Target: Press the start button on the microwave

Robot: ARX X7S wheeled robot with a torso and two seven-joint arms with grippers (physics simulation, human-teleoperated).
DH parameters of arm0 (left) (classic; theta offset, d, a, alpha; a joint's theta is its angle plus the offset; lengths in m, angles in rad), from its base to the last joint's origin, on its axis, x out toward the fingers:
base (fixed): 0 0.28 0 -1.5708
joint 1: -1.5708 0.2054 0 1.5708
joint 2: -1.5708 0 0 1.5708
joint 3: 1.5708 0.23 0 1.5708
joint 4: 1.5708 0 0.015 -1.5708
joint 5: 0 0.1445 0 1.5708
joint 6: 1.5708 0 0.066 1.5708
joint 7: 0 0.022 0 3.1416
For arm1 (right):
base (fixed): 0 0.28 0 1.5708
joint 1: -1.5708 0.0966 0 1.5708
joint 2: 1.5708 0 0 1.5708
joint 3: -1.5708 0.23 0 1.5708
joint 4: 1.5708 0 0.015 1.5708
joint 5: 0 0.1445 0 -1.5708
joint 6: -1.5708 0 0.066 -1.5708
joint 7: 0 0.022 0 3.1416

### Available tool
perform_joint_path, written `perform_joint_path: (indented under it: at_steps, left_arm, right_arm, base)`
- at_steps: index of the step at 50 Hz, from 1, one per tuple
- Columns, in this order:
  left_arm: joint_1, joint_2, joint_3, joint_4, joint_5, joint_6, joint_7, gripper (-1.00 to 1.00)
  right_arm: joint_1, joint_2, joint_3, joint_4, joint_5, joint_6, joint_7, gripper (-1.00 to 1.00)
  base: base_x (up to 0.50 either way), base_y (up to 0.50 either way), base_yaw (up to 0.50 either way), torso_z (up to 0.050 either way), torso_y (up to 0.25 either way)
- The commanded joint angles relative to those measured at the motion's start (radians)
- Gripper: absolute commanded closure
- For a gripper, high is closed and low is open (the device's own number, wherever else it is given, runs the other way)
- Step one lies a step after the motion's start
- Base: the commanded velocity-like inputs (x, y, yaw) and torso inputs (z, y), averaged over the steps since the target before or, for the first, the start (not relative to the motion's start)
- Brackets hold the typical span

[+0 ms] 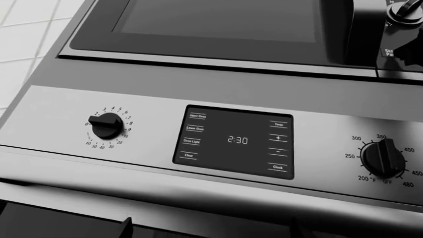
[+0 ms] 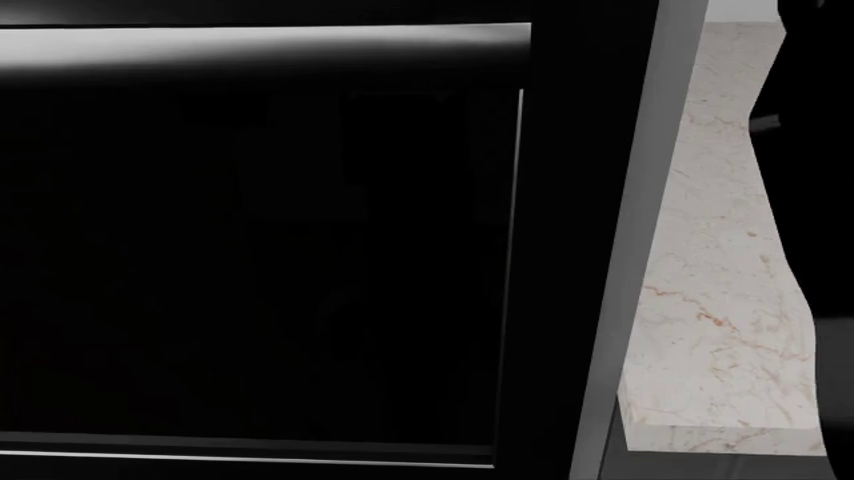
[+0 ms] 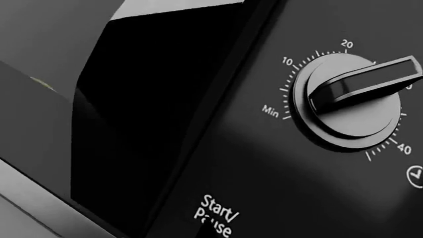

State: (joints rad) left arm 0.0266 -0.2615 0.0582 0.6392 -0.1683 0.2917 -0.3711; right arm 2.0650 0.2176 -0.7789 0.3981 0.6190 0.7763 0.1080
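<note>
Marble-patterned bench (image 2: 721, 330), pale with faint reddish veins, shows to the right of the oven (image 2: 267, 260) in the head view, where the appliance fills most of the frame. Its dark glossy door pane (image 2: 254, 270) is edged by a thin silver trim line, with a plain black strip (image 2: 567, 240) beside it and a grey side wall (image 2: 641, 250) meeting the bench.

From the right wrist camera, the microwave's black control strip sits very close. A round timer dial (image 3: 350, 96) carries tick marks numbered 10, 20 and 40 with the word "Min", and white lettering reading Start/Pause (image 3: 217, 220) lies apart from the dial along the same strip, next to the door pane.

From the left wrist camera, a stainless oven panel (image 1: 132, 99) appears, with a small timer knob (image 1: 106, 125), a dark display (image 1: 233, 141) reading 2:30, and a temperature knob (image 1: 383, 157). The microwave (image 1: 225, 25) stands just beyond this panel, its dial and Start label visible at one corner.

The left tool's tips show wide apart at the bottom of its wrist view, and the right tool's dark tip shows over the Start/Pause lettering.
</note>
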Motion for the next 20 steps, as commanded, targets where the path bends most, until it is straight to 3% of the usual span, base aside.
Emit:
perform_joint_path:
  at_steps: [1,8,12,16,20]
  left_arm:
    - [-0.012,0.002,0.001,-0.032,0.001,0.015,-0.008,-1.00]
    - [-0.020,0.001,-0.004,-0.055,-0.004,0.025,-0.011,-1.00]
    - [-0.018,-0.002,-0.006,-0.058,-0.005,0.030,-0.013,-1.00]
    - [-0.022,-0.006,-0.005,-0.056,-0.010,0.028,-0.013,-1.00]
    - [-0.019,-0.005,0.006,-0.049,-0.006,0.030,-0.012,-1.00]
  right_arm:
    - [0.027,-0.119,-0.039,0.418,-0.080,-0.197,-0.104,1.00]
    - [0.078,-0.196,-0.049,0.681,-0.115,-0.326,-0.159,1.00]
    - [0.064,-0.189,-0.044,0.677,-0.103,-0.320,-0.145,1.00]
    - [0.027,-0.104,-0.035,0.411,-0.065,-0.164,-0.048,1.00]
    - [-0.029,0.052,0.014,-0.144,0.043,0.122,0.169,1.00]
  base:
    - [0.01,0.01,0.01,0.000,0.000]
    - [0.01,0.01,0.01,0.003,0.000]
    - [0.01,0.00,0.00,0.000,0.000]
    - [0.00,0.00,0.00,0.000,0.000]
    - [0.00,0.00,0.00,0.000,0.000]
